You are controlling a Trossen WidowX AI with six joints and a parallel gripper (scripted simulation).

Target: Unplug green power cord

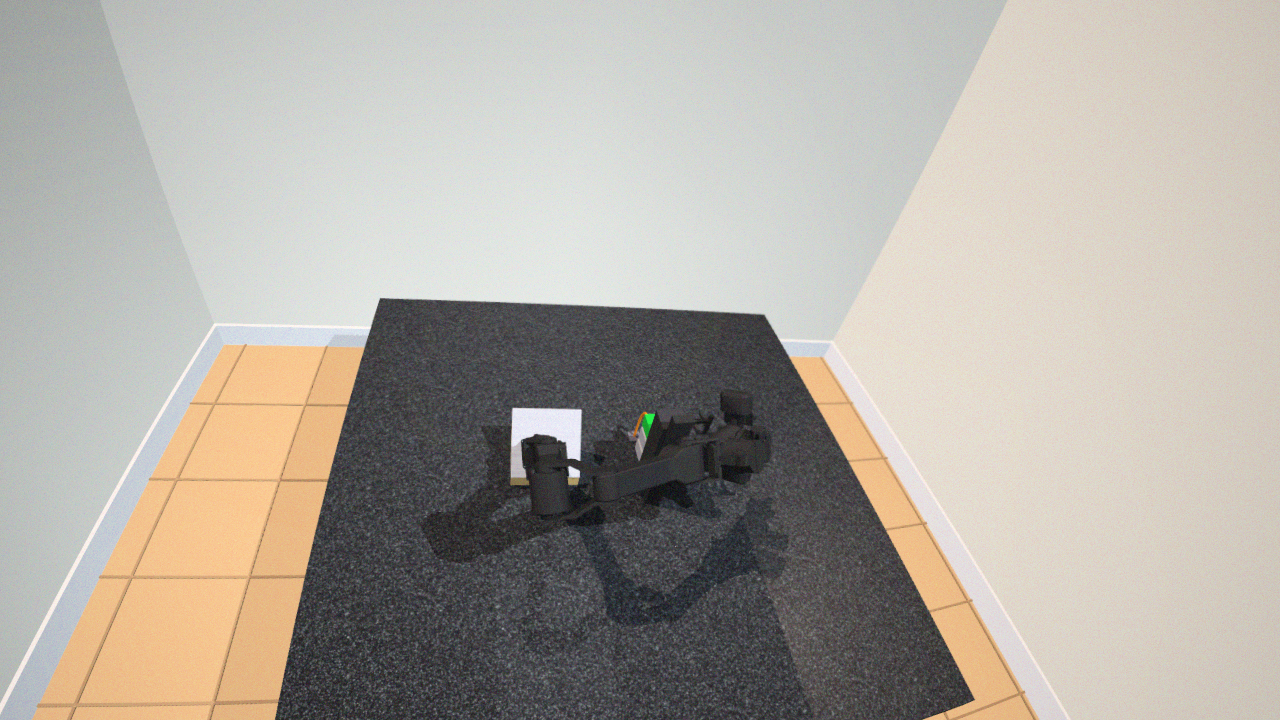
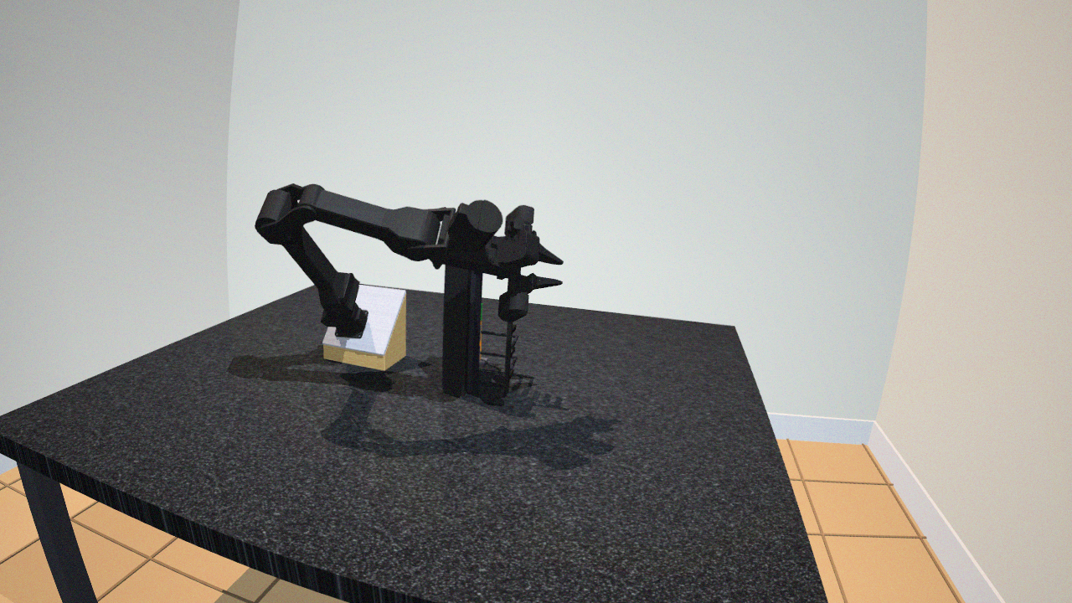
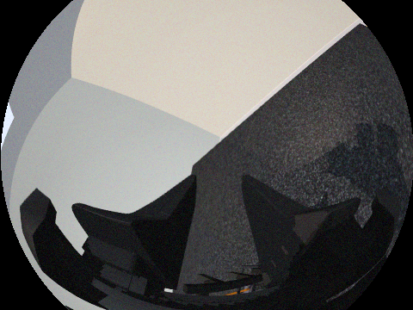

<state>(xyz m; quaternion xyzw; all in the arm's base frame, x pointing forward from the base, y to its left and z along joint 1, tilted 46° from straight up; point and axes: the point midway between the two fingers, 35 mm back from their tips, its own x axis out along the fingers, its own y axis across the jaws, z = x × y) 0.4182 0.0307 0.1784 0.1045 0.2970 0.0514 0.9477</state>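
A: Base is sitting by the white block (image 1: 546,428); arm is reaching right over the strip (image 2: 458,330). Risk?

B: Gripper (image 2: 553,270) is hanging past the strip, half-closed on nothing. Closing there is missing the plug.

A: Plug?

B: Green plug (image 1: 646,420) is sitting atop the upright strip, seemingly seated.

You see the arm (image 2: 352,213) reach over the upright black power strip (image 2: 458,330) on the bench (image 2: 600,480), its jaws partly parted, gripping nothing.
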